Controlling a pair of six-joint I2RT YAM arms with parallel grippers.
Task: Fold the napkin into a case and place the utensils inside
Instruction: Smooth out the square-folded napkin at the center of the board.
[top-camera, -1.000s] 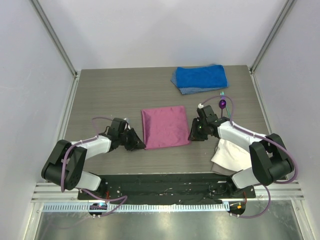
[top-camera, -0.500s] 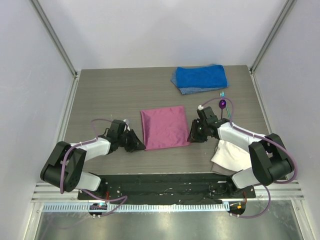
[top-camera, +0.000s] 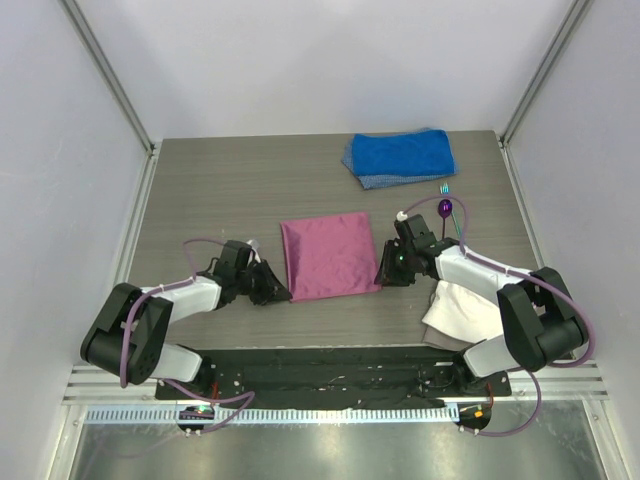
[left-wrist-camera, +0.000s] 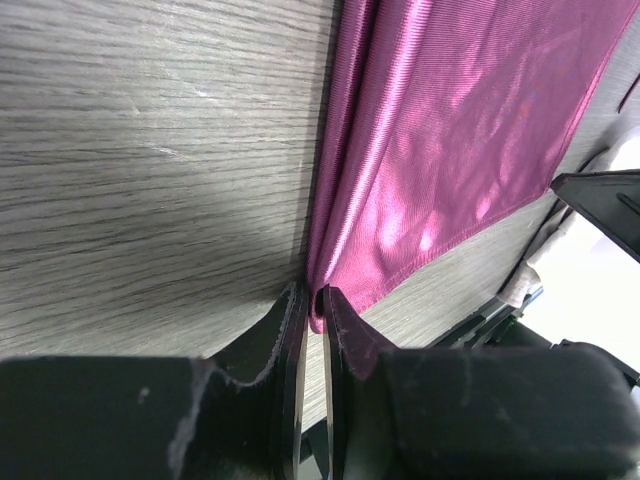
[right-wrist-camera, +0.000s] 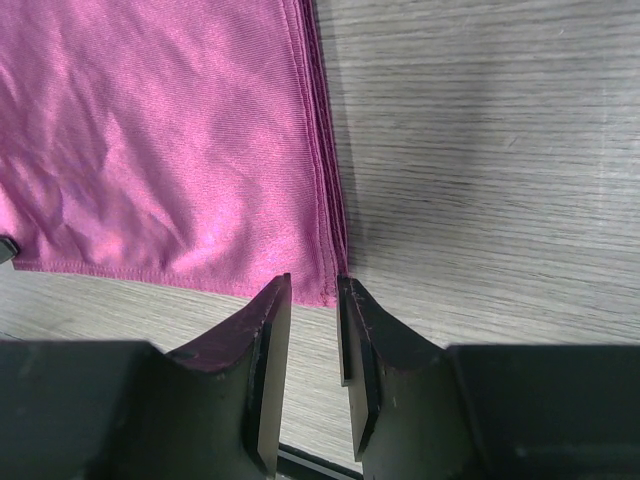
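Grey wood-grain surface (top-camera: 220, 190) is carrying the napkin (top-camera: 328, 254), lying folded flat at centre. Left jaws are pinching its near-left corner (almost closed); right jaws are standing part-open at the near-right corner, gripping nothing yet.

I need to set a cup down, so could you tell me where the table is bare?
The far left of the table, bordered by the left wall, towel and napkin, is bare. So is the strip between napkin and towel. The right is crowded: spoon, fork, right arm, white cloth.
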